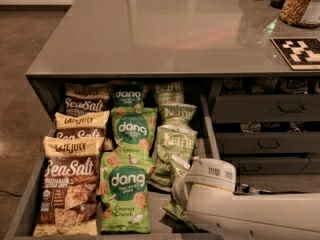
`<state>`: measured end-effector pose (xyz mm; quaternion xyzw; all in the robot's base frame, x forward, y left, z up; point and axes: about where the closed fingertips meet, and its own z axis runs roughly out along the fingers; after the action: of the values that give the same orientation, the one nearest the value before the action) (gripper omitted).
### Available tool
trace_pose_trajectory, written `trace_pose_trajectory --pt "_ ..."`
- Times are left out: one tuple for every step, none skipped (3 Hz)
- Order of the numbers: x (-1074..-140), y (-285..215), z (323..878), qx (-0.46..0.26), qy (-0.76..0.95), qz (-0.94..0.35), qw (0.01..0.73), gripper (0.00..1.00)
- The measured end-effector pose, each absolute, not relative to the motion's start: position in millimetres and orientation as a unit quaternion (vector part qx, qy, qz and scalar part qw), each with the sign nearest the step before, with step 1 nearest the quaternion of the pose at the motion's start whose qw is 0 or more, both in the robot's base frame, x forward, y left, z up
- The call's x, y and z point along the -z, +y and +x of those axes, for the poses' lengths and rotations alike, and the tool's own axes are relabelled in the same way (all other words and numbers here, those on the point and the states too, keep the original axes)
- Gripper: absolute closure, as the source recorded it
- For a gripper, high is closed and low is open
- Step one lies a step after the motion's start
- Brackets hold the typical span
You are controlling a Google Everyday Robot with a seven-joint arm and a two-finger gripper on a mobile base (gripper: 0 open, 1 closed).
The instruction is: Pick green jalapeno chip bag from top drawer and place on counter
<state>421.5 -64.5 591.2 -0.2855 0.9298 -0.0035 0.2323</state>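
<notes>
The top drawer [210, 134] stands pulled open below the counter [165, 29]. Several pale olive-green Kettle jalapeno chip bags [175, 144] lie in a column at the drawer's right side. The frontmost one [177, 168] is partly covered by my arm. My gripper [181, 196] reaches down into the drawer's front right corner, over that frontmost bag. Only its white wrist housing [210, 181] shows, and the fingers are hidden behind it.
Bright green dang bags [125, 191] fill the drawer's middle column and brown-and-cream Late July Sea Salt bags [67, 184] the left one. Narrow handled drawers [265, 109] are at the right. A black-and-white tag [298, 51] and a jar [298, 4] sit on the counter's right.
</notes>
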Motion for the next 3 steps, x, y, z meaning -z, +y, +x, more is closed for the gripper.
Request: trace_pose_trajectory --pt "-594 -65 420 -0.015 0.925 -0.295 0.238 1.00" --pt "-600 -64 417 -0.054 0.915 -0.305 0.260 1.00" --pt "-597 -48 410 -0.108 0.896 -0.320 0.288 1.00"
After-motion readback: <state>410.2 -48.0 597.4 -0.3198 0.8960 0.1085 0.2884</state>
